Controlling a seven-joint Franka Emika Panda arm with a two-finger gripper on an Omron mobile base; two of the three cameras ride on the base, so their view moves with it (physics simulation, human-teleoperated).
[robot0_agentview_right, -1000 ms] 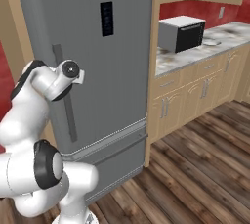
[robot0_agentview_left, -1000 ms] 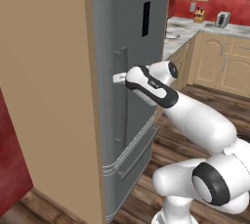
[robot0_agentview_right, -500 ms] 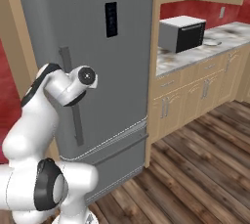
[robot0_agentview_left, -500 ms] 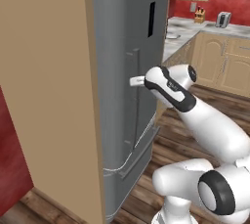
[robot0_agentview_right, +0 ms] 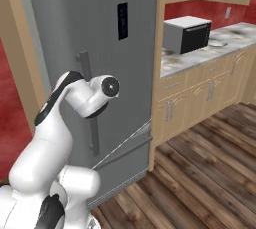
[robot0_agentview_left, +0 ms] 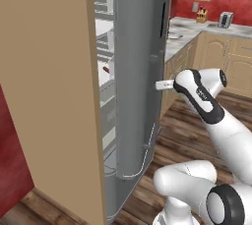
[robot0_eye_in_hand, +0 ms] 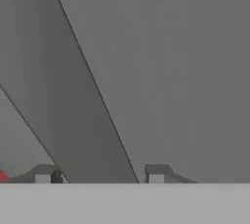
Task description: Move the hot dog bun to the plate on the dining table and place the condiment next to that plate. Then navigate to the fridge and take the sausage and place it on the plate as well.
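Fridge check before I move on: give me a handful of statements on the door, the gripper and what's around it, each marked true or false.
1. The fridge door stands partly open, with inner shelves showing in the left base view. True.
2. The gripper has its fingers on either side of the door's handle bar. True, as the hand view shows it.
3. The gripper holds the sausage. False: it is at the door handle, and a small dark red thing lies on a shelf inside, too small to name.
4. A microwave stands on the counter beside the fridge. True.
5. The kitchen floor is white tile. False: it is dark wood planks.
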